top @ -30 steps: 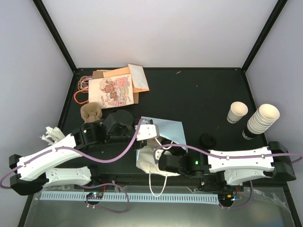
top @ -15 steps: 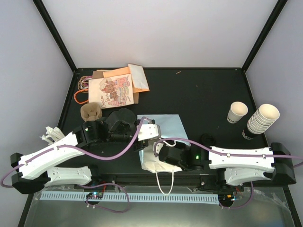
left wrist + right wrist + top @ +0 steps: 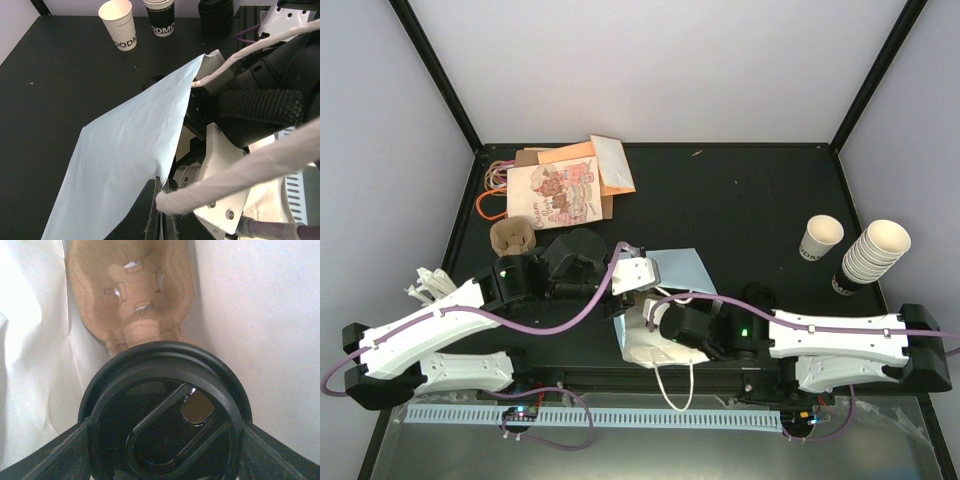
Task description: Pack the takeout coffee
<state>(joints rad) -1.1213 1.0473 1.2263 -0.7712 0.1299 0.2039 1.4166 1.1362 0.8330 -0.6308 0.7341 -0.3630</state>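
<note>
Left tool (image 3: 160,222): we see its jaws pinched fully together on the rim of the pale blue paper bag (image 3: 125,150), just beside the bag's white twisted handle (image 3: 235,177). This lifts that side of the mouth.
Right tool (image 3: 165,450): we see it reaching into the bag's mouth with its jaws set wide. One finger (image 3: 60,452) presses each side of the black lid, so it has hold of the takeout coffee (image 3: 165,405).
Takeout coffee: it is inside the bag, gripped between the fingers. We see it mostly as a black disc with pale bag walls on both sides.
Cup carrier (image 3: 132,295): brown pulp, lying deeper in the bag beyond the lid. We cannot tell if the cup touches it.
Bag from above: it lies on the black tabletop (image 3: 740,200) between the two arms, with its mouth toward the table's front edge.
Elsewhere: a lone lidless cup (image 3: 821,238) and a stack of cups (image 3: 872,252) stand near the right edge, well apart from the bag.
</note>
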